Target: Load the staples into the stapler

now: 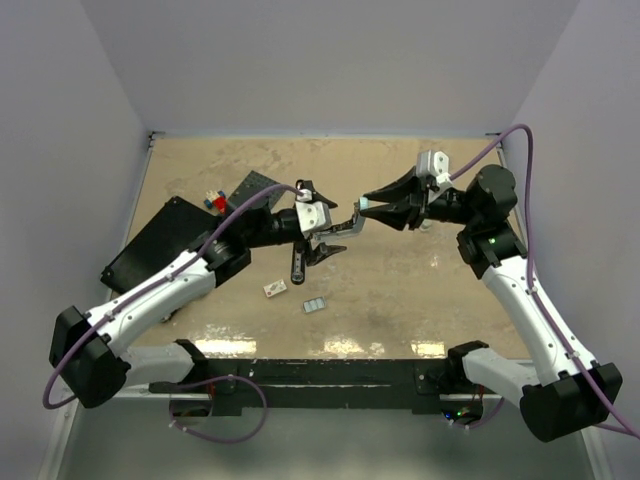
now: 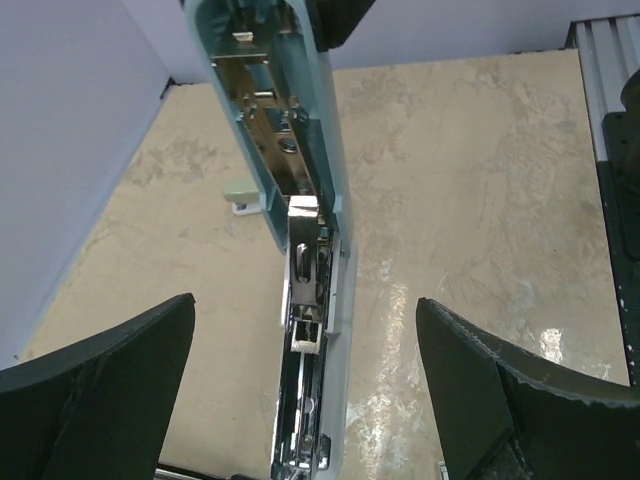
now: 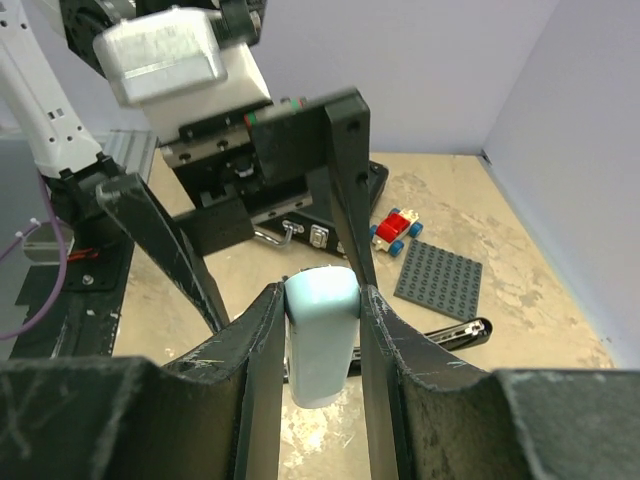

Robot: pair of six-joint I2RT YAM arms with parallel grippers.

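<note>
black right pincer (image 3: 321, 300) | clamps stapler (image 3: 320, 350) | smooth pale-blue, rounded

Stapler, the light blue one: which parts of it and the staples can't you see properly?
- Top view: the pale blue plastic stapler is partly covered by the right gripper.
- Left wrist view: its metal channel runs off the bottom edge.
- Top view: the tiny grey-blue staples block is too small for detail.

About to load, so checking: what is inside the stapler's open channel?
Inside the stapler, the metal channel holds a small white block partway along; no staple strip shows. Its near end runs out of frame, and the blue cover hides the far part.
</note>
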